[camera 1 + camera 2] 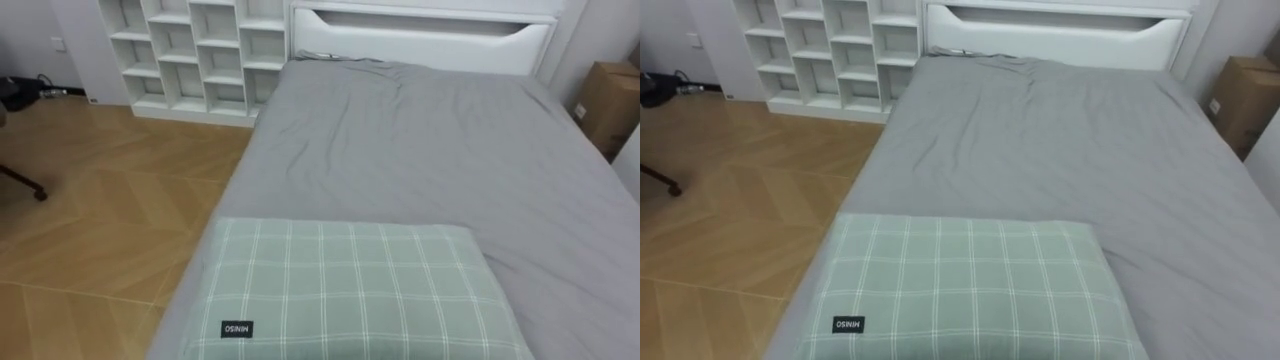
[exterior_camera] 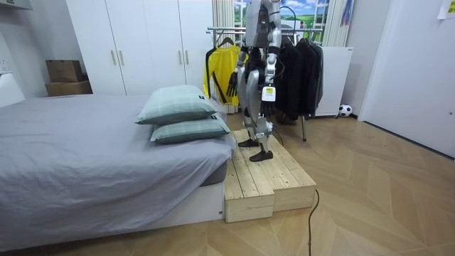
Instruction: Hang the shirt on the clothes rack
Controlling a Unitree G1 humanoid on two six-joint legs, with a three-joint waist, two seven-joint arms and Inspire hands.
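Note:
A clothes rack (image 2: pixel 229 30) stands to my right by the window, with a yellow top (image 2: pixel 220 71) and several dark garments (image 2: pixel 302 71) hanging on it. I stand on a wooden platform (image 2: pixel 274 178) at the pillow end of the bed, facing along it with the rack to my right. My right hand (image 2: pixel 232 84) hangs at my side in front of the yellow top, its dark fingers straight and empty. My left hand (image 2: pixel 268 96) hangs by my hip on the side nearer the room camera. No garment lies on the grey bed (image 1: pixel 430 150).
A green checked pillow (image 1: pixel 350 290) lies just below me on top of a second pillow (image 2: pixel 188 130). A white cubby shelf (image 1: pixel 195 55) stands far left, a cardboard box (image 1: pixel 610 100) far right. The platform's edge drops to wood floor (image 1: pixel 90 220).

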